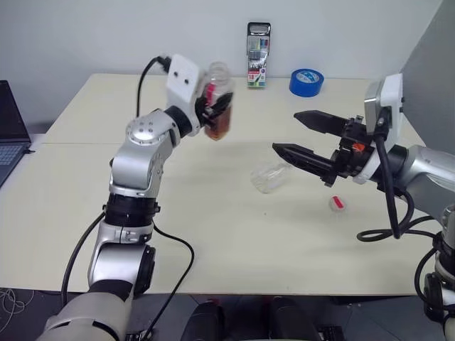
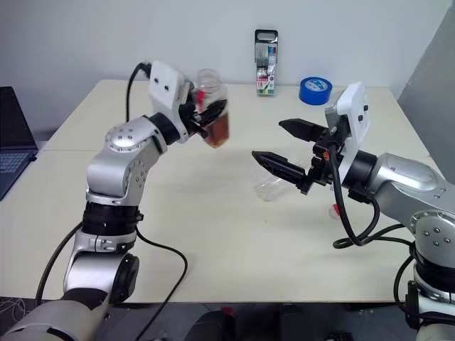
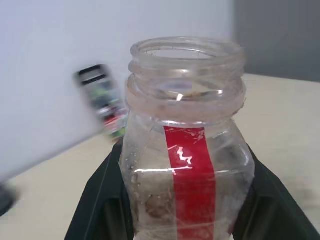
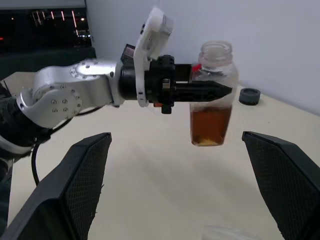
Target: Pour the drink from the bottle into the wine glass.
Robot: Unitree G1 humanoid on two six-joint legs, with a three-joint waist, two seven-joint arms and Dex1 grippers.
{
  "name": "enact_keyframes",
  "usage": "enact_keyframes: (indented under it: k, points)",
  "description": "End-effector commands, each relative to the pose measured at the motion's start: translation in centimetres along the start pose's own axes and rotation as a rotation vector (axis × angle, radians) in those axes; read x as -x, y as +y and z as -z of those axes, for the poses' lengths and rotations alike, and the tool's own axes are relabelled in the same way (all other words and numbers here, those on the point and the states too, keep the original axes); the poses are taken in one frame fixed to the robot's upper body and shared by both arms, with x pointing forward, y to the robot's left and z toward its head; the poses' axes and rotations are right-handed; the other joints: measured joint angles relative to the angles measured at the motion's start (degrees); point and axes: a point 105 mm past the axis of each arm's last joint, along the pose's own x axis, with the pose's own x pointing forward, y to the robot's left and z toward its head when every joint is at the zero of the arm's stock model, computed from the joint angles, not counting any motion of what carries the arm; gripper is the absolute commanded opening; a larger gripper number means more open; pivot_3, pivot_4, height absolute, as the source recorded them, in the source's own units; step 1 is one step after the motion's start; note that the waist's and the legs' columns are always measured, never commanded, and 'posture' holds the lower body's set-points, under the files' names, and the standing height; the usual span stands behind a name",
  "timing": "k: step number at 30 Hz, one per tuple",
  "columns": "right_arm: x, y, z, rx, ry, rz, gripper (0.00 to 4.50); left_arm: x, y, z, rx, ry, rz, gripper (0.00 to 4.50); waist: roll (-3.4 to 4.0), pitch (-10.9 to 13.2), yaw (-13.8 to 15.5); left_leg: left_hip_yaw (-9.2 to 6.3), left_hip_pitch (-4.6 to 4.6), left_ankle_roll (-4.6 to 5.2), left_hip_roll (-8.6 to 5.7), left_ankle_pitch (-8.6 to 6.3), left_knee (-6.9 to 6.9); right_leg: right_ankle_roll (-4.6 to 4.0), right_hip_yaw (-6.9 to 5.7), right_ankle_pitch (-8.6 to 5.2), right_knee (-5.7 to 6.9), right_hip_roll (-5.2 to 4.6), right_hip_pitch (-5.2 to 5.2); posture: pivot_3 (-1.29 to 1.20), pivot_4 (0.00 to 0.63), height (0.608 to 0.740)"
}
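My left gripper [image 1: 217, 106] is shut on the bottle [image 1: 218, 74], holding it upright in the air over the middle of the table [image 1: 234, 241]. The bottle has no cap on, and a red label strip [image 3: 190, 170] faces the left wrist camera. The reddish-brown drink [image 4: 210, 125] fills its lower half. My right gripper [image 1: 284, 131] hangs open above the table's right side, pointing left toward the bottle. Below its lower finger, the clear wine glass [image 1: 269, 177] appears to lie on its side on the table.
A small red-and-white cap [image 1: 338, 204] lies on the table to the right of the glass. At the back edge stand a pack of markers [image 1: 258, 55] and a blue tape roll [image 1: 306, 82]. A laptop [image 1: 11, 131] sits far left. A black cable [image 1: 387, 231] hangs from my right arm.
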Motion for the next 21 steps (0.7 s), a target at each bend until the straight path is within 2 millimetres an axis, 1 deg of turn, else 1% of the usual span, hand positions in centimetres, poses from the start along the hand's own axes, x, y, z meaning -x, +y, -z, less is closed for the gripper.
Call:
enact_keyframes:
  k: [1, 3, 6, 10, 17, 21]
  points:
    - [-0.4, 0.6, -1.1, 0.027, -0.037, -0.046, 4.47, 1.5, 3.9, 0.2, -0.025, -0.025, -0.247, 1.93, 0.0, 0.0, 0.0, 0.0, 0.01, 0.0, 0.01, 0.0, 0.0, 0.0, 0.0, 0.0, 0.01, 0.0, 0.0, 0.0, 0.15, 0.74]
    - [-0.5, 0.6, -1.1, 0.028, -0.035, -0.053, 4.47, 2.0, 4.7, 0.8, -0.025, -0.015, -0.301, 1.93, -0.01, 0.0, 0.1, 0.0, -0.02, -0.01, 0.01, 0.0, 0.01, 0.0, -0.01, 0.0, 0.0, 0.0, -0.01, 0.0, 0.15, 0.74]
    - [-0.8, 0.7, -1.0, 0.028, -0.03, -0.071, 4.47, 3.1, 6.1, 2.9, 0.038, 0.002, -0.355, 1.93, -0.03, 0.0, 0.3, -0.01, -0.04, -0.02, 0.01, 0.01, 0.01, 0.0, -0.04, 0.0, -0.02, -0.02, -0.01, 0.0, 0.15, 0.74]
    - [-0.9, 0.5, -0.9, 0.031, -0.026, -0.074, 4.47, 3.3, 6.0, 4.1, 0.115, -0.019, -0.329, 1.93, -0.04, 0.0, 0.6, 0.0, -0.04, -0.08, 0.0, 0.04, 0.02, 0.0, -0.06, 0.0, -0.03, -0.04, -0.01, 0.0, 0.15, 0.74]
    - [-1.0, 0.4, -0.6, 0.04, -0.016, -0.063, 4.47, 3.4, 6.8, 6.0, 0.196, -0.004, -0.351, 1.93, -0.07, 0.0, 0.9, 0.0, -0.04, -0.16, 0.01, 0.09, 0.01, 0.0, -0.08, 0.0, -0.03, -0.04, -0.01, 0.0, 0.15, 0.74]
    - [-0.9, 0.2, -0.4, 0.041, -0.011, -0.048, 4.47, 3.3, 7.0, 6.7, 0.173, 0.018, -0.356, 1.93, -0.09, 0.0, 0.9, -0.01, -0.04, -0.16, 0.01, 0.09, 0.02, 0.0, -0.1, 0.0, -0.02, -0.04, -0.01, 0.0, 0.15, 0.74]
